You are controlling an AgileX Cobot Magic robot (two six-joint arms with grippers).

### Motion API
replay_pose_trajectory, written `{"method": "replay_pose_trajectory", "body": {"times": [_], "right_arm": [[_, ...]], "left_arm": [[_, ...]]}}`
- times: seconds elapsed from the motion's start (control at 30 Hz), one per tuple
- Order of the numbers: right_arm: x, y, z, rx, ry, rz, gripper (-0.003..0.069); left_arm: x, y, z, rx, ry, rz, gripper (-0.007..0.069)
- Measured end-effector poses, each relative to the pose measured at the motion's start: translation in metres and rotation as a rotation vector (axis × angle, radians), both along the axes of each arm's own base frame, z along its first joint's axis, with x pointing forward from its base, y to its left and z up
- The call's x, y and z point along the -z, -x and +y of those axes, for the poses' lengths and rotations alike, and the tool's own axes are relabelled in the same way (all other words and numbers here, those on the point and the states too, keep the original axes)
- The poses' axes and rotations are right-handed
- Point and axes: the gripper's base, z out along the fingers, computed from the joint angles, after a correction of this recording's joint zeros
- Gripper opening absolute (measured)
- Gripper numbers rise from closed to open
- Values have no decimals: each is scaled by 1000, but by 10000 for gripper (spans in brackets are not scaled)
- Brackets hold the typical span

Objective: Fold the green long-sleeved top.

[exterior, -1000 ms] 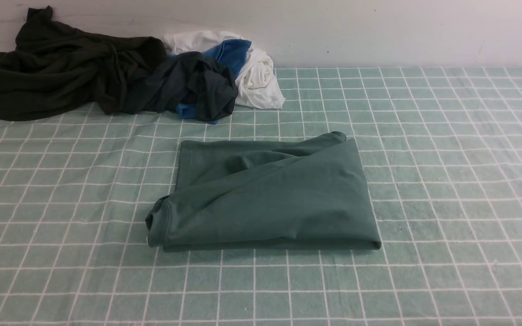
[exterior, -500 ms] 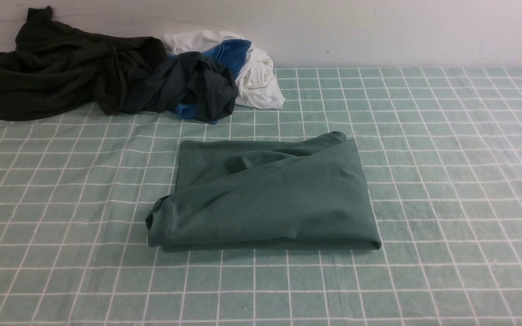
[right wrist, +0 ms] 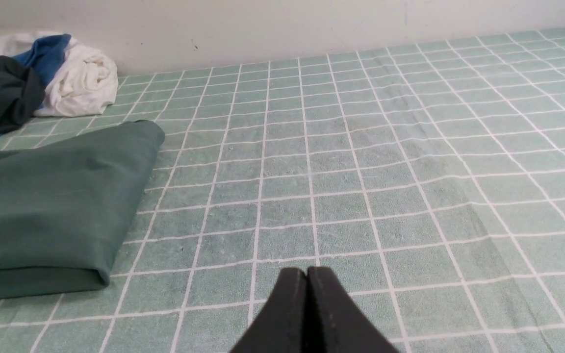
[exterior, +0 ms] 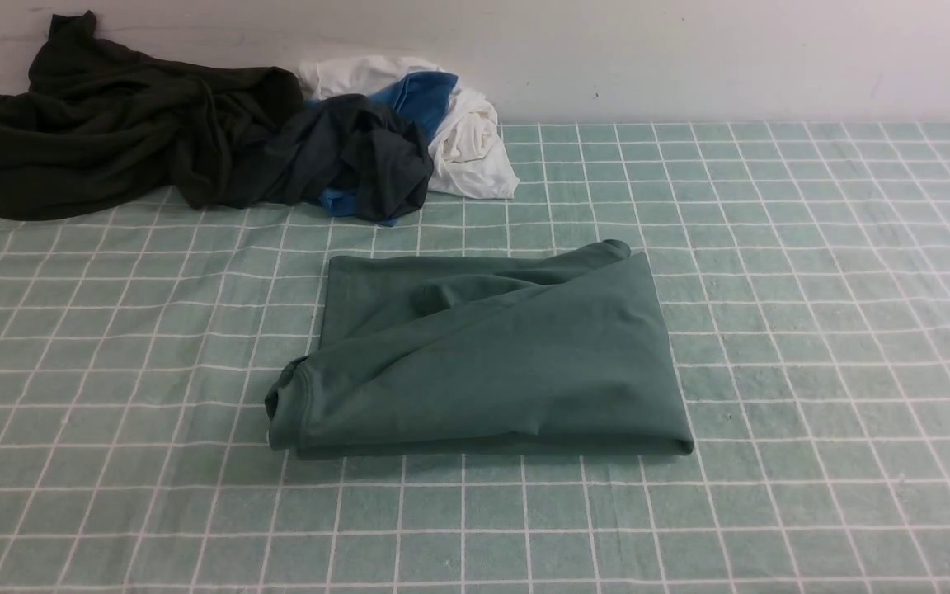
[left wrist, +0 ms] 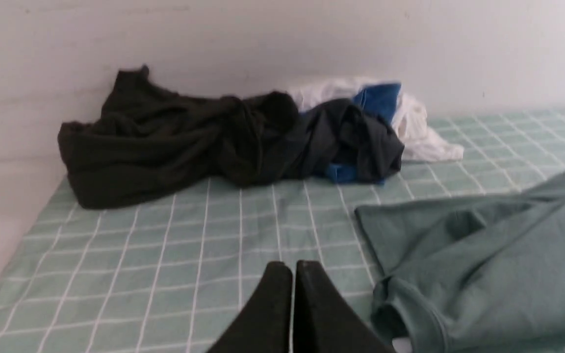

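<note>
We see one green long-sleeved top (exterior: 483, 355) lying folded into a rough rectangle near the middle of the surface (exterior: 813, 330), which is covered by a pale green cloth with a white grid. The neck opening of the top sits at its near left corner, and a diagonal crease crosses it from that corner up toward the far right. At the far left, against the white wall (exterior: 689, 58), lies one heap of other clothes, well apart from the top. In that heap we count one large dark garment (exterior: 104, 132) on the left, one dark grey garment (exterior: 359, 157) just beside it, a blue piece (exterior: 421, 95) showing between the grey and the white and one crumpled white garment (exterior: 467, 140) on the right; whether the blue is a separate item we cannot tell. Neither arm shows in the front view. In the left wrist view we see our left hand (left wrist: 292, 269), its two black fingers (left wrist: 270, 304) pressed together with only a thin line between them, holding nothing, above the cloth near the neck corner of the top (left wrist: 483, 264). In the right wrist view we see our right hand (right wrist: 307, 274), its two fingers likewise together and empty, above bare grid to the right of the top's (right wrist: 47, 196) folded edge.
</note>
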Motion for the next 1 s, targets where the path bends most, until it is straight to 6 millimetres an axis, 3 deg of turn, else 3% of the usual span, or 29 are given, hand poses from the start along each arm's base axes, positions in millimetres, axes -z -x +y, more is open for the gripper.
{"method": "replay_pose_trajectory", "body": {"times": [0.2, 0.33, 1.0], "right_arm": [[0, 0, 0, 0, 0, 0, -13], [0, 0, 0, 0, 1, 0, -13], [0, 0, 0, 0, 1, 1, -13]], "left_arm": [[56, -1, 2, -64, 50, 58, -3], [90, 1, 5, -126, 58, 189, -3], [93, 0, 5, -137, 63, 192, -3]]}}
